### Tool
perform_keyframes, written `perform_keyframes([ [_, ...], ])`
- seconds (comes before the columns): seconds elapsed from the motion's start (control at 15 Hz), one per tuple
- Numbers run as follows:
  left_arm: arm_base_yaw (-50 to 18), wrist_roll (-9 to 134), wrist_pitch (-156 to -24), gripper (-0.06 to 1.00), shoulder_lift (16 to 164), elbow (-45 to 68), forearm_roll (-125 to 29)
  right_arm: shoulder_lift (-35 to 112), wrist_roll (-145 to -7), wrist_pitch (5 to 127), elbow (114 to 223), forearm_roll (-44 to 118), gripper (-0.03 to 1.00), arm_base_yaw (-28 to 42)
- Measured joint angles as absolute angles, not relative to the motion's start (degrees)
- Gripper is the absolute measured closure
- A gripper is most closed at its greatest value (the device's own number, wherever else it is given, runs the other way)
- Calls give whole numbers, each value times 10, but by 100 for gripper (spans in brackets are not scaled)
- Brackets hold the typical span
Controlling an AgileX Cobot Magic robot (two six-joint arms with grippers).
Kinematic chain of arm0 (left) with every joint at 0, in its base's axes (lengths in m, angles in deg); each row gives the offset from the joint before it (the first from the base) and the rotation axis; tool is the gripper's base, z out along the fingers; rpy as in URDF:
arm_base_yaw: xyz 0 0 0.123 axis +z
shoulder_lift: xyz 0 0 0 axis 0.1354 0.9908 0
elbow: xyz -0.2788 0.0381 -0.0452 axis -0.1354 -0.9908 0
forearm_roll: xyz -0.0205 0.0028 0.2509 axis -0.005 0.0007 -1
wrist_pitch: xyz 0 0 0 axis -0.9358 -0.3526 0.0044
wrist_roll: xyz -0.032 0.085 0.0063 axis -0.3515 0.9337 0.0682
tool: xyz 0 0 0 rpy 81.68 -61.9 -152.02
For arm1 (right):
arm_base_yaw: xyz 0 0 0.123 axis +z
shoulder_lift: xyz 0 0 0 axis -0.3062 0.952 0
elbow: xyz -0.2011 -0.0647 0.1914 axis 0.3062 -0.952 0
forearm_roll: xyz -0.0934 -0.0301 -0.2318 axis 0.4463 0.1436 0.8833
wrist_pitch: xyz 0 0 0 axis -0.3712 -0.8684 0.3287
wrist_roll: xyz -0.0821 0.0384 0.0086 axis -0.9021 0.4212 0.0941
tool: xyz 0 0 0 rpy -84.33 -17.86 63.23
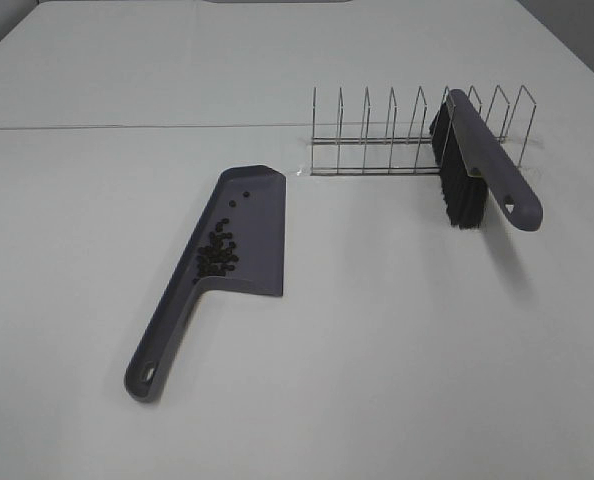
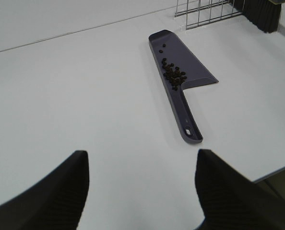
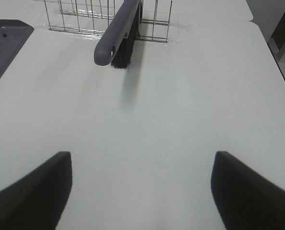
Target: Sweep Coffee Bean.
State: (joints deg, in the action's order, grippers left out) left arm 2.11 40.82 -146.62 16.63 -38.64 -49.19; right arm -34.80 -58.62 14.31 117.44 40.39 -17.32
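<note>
A grey-purple dustpan lies flat on the white table, handle toward the front left. The coffee beans lie in a loose cluster inside it near the handle, with a few more further up the pan. The left wrist view shows the dustpan and beans too. A grey brush with black bristles stands in a wire rack, handle sticking out. My left gripper is open and empty, well short of the dustpan. My right gripper is open and empty, short of the brush.
The wire rack stands at the back right of the table. The table's right edge and its near edge show in the wrist views. Neither arm shows in the exterior high view.
</note>
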Motion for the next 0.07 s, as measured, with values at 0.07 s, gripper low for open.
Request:
perform_keyframes([
  [0.07, 21, 408, -1466, 33, 166, -386, -492, -348, -586, 143, 1174, 404, 21, -173],
])
